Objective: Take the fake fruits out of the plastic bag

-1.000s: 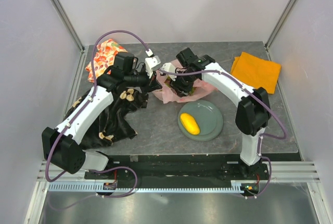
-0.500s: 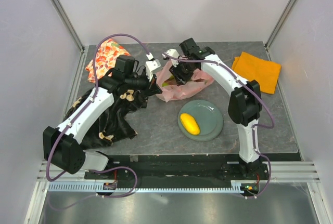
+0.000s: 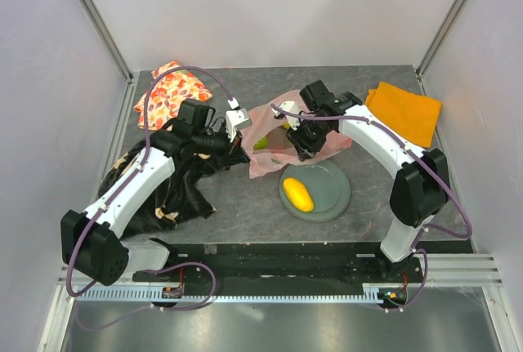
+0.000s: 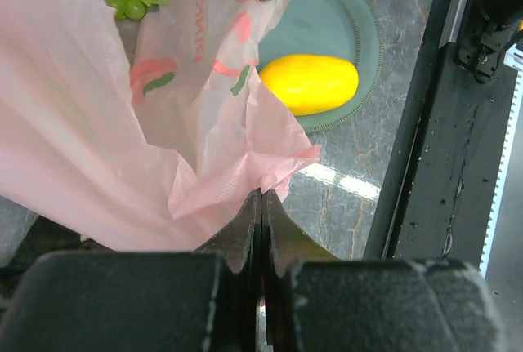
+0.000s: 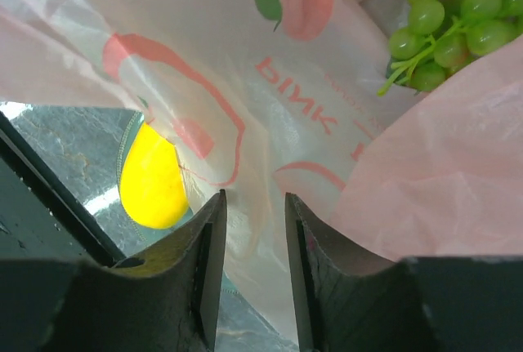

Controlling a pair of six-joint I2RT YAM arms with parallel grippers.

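- One smooth, glossy yellow mango (image 3: 298,194) lay on the round grey-green plate (image 3: 337,193), nearest the bases.
- Behind it, the thin, crinkled pink plastic bag (image 3: 274,152) held one bunch of green grapes (image 5: 441,21).
- The left gripper (image 4: 261,198), arm reaching forward, pinched the bag's edge tight.
- The right gripper (image 5: 252,213), elbow bent, hovered at the bag, jaws partly parted, nothing visibly gripped.

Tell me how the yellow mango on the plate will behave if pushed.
The yellow mango is a smooth oval, so it would probably roll or slide. Its glossy skin looks slippery to pinch. The rim of the plate may stop it.
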